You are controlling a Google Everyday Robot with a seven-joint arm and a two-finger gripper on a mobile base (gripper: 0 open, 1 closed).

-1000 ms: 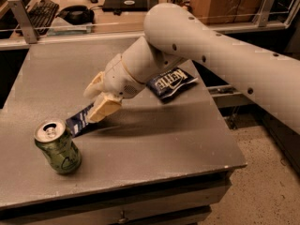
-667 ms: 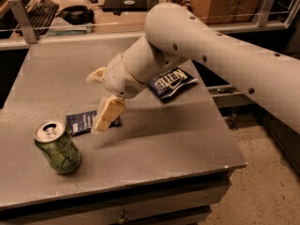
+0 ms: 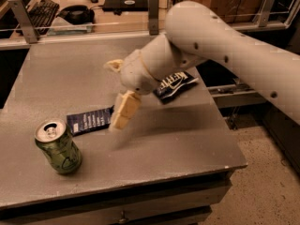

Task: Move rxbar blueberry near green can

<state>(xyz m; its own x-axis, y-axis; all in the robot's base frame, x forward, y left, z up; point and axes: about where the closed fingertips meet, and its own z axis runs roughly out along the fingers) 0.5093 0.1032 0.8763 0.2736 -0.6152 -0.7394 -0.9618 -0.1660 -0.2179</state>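
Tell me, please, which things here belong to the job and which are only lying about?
For the job:
- rxbar blueberry, flat on the table
- green can, upright, close to the bar
- gripper, open, by the bar's right end

Lying about:
- Kettle chip bag, partly behind the arm
- keyboard, on the far desk

One green can (image 3: 58,149), one rxbar blueberry (image 3: 88,121), one Kettle chip bag (image 3: 176,83), one gripper (image 3: 117,92) above one grey table (image 3: 168,146).

Smooth white arm (image 3: 225,46), dark screw holes; cream end effector (image 3: 116,93) above table (image 3: 178,139)
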